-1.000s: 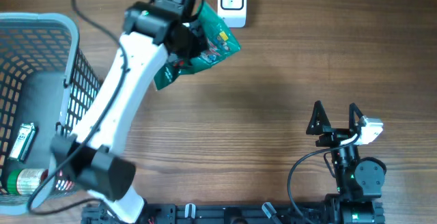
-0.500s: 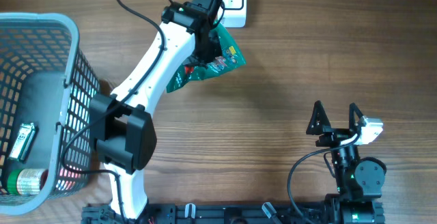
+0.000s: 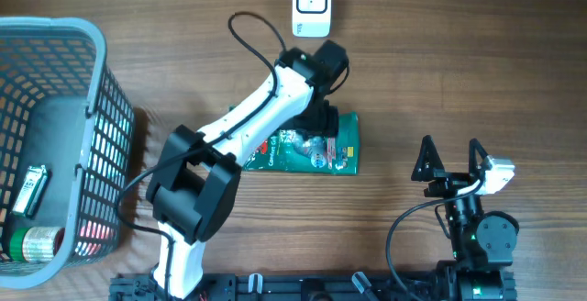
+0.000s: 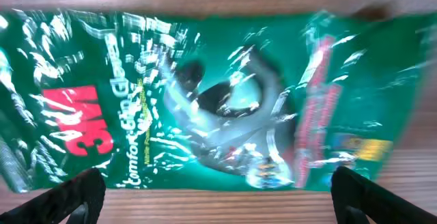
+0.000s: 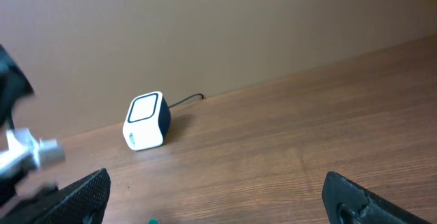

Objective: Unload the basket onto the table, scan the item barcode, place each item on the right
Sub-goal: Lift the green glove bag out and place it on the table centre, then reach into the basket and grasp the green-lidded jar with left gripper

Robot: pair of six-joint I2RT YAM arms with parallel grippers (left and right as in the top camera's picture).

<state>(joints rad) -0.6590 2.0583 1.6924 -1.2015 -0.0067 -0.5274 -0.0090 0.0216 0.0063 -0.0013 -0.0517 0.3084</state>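
The item, a green 3M glove packet (image 3: 341, 152), lies flat on the wooden table, about midway between the scanner and the front edge. In the left wrist view the packet (image 4: 205, 94) fills most of the frame. My left gripper (image 3: 321, 125) hovers just above it, open (image 4: 218, 207), with both black fingertips (image 4: 75, 197) apart and nothing between them. The white barcode scanner (image 3: 311, 5) stands at the back of the table and shows in the right wrist view too (image 5: 145, 121). Over at the front right, my right gripper (image 3: 451, 159) is open and empty (image 5: 218, 203).
A grey plastic basket (image 3: 92, 39) stands at the left edge, holding a can (image 3: 32, 243) and a small pack (image 3: 30, 189). The scanner's cable runs off the back of the table. A plain wall rises behind the table in the right wrist view.
My left arm swung from beside the scanner toward the table's middle. It set the green packet down flat and its jaws opened, letting go. The right arm stayed still.
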